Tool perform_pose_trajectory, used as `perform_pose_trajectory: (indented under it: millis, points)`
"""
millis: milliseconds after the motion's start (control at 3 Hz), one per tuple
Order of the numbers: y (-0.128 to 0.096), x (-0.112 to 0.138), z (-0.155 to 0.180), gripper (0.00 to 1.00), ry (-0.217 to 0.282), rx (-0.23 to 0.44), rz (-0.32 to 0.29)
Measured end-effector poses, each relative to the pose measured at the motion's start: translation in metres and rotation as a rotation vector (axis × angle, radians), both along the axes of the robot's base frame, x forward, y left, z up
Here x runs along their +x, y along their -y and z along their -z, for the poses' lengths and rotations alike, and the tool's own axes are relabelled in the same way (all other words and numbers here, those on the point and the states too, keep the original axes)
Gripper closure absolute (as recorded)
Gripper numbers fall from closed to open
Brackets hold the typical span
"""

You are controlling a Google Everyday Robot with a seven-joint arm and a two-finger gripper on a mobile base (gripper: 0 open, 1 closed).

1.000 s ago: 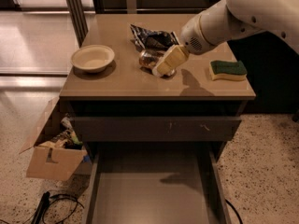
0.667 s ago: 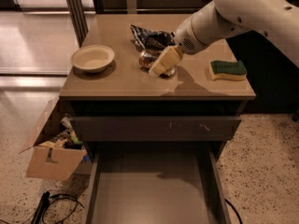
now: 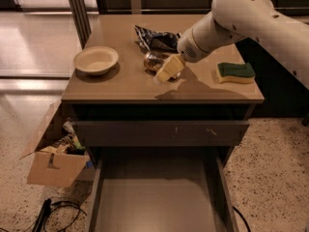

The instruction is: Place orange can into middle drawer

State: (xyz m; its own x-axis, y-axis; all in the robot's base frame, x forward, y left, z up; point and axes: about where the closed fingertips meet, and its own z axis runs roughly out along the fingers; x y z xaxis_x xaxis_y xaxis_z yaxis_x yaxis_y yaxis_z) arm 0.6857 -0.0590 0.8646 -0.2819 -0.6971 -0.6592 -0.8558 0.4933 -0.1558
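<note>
Where the orange can lies, the jaws sit alongside, open or closed unclear.

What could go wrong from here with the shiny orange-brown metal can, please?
The gripper sits right beside the shiny coppery metal can, with the crumpled dark blue foil bag just behind; a push might roll the can or catch the bag. The open grey-brown drawer tray lies well below, so a loose hold could drop the can.
</note>
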Motion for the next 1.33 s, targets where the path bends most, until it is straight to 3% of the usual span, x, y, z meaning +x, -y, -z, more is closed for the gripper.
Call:
perform_pose_trajectory:
  millis: [667, 1333]
  points:
    - [-0.02, 0.006, 0.028, 0.0, -0.063, 0.027, -0.002]
    - [-0.02, 0.006, 0.029, 0.5, -0.063, 0.027, -0.002]
